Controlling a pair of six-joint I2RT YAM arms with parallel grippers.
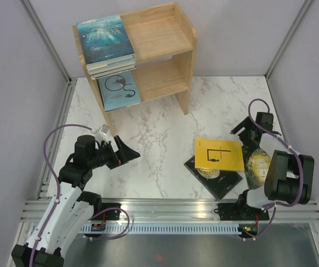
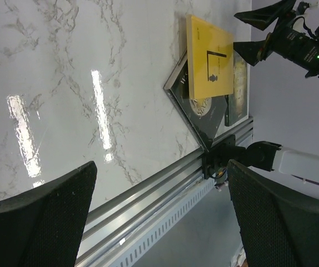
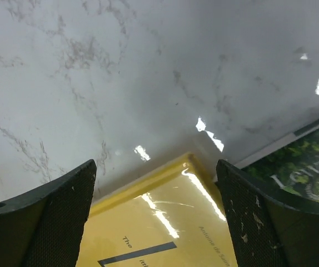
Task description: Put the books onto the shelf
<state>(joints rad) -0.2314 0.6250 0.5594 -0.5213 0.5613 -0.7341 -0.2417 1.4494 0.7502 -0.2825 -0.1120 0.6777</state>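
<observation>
Right gripper [image 3: 155, 186], jaws spread, hangs above the yellow book [image 3: 170, 231] corner.

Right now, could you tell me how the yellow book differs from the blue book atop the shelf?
The yellow book lies on a black book on the table; the blue book rests on top of the shelf, atop a stack. The yellow book's cover is plain with a small dark figure; the blue book's is a watery picture. Both lie flat, cover up.
</observation>
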